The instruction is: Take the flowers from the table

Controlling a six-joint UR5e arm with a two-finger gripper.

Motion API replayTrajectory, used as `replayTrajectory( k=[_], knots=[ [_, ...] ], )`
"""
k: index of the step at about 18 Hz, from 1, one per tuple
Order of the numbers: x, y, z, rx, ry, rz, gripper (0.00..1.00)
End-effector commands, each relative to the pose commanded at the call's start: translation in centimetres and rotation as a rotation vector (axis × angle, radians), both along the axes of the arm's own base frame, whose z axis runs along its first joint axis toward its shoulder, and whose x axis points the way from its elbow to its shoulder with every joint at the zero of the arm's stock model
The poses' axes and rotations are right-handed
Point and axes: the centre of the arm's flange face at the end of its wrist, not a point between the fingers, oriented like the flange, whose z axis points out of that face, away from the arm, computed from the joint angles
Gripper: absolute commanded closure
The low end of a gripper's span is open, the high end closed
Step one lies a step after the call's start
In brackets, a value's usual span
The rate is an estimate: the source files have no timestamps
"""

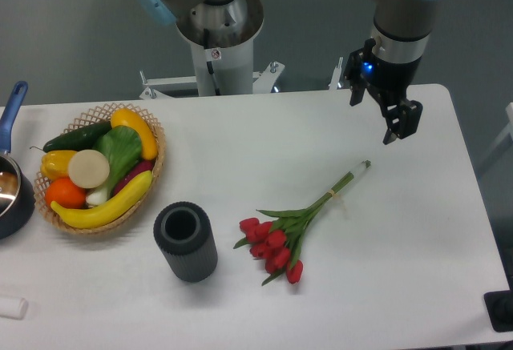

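The bunch of red tulips with green leaves and long thin tied stems (294, 226) lies flat on the large white rectangular tabletop with rounded corners (417, 286), right of its centre, blooms toward the near edge and stem ends pointing at the far right corner. The black two-finger gripper (398, 123) hangs above the far right part of the tabletop, beyond the stem ends and apart from them, holding nothing; its fingers are spread. A dark ribbed cylindrical cup (186, 240) stands just left of the blooms. A woven wicker basket of fruit and vegetables (156, 170) sits near the left edge, a dark pot with a blue handle (14, 190) at that edge
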Motion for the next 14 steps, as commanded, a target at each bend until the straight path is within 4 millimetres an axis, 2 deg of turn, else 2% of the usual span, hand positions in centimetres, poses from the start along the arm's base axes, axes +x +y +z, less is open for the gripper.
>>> replayTrajectory(
  k=[8, 11, 14],
  knots=[
    [0.46, 0.15, -0.58, -0.007, -0.010, 0.002, 0.00],
    [0.43, 0.50, -0.54, 0.010, -0.008, 0.106, 0.00],
    [0.39, 0.66, -0.73, 0.023, -0.016, 0.117, 0.00]
  ],
)
